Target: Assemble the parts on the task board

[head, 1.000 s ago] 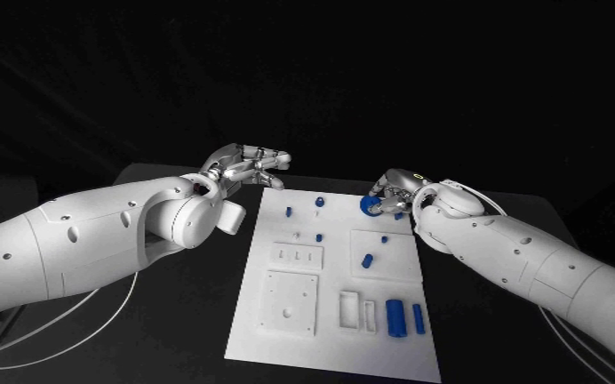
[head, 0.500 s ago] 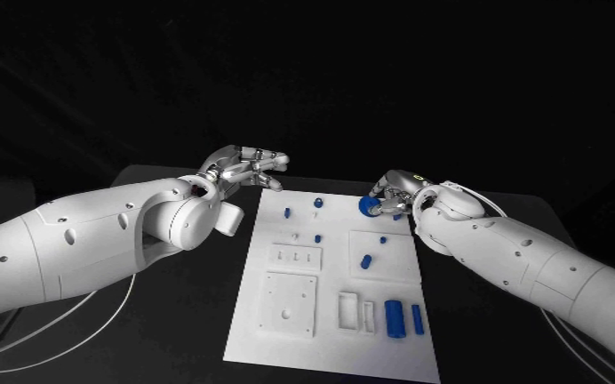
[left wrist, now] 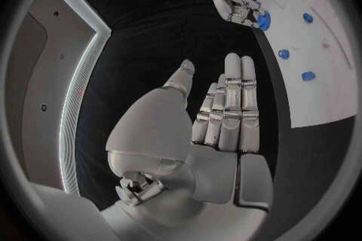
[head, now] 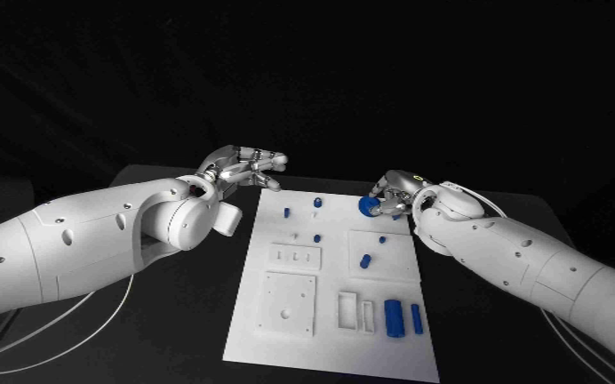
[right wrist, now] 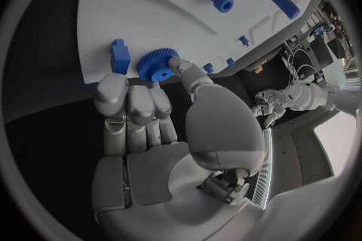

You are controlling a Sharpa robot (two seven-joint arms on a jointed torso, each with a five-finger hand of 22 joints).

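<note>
Your right hand (head: 392, 196) pinches the blue gear (right wrist: 157, 64) in its fingers at the task board's (head: 307, 331) far right corner. Your left hand (left wrist: 219, 114) hovers beside the board's far left corner, fingers straight, holding nothing.

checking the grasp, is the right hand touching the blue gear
Touching: in the right wrist view a fingertip of the right hand presses the blue gear.

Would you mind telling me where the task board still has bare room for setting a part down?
Bare: the task board's near-left corner, and the strip behind the two small pegs. Crowded: the far-right edge, where the right hand touches the blue gear.
</note>
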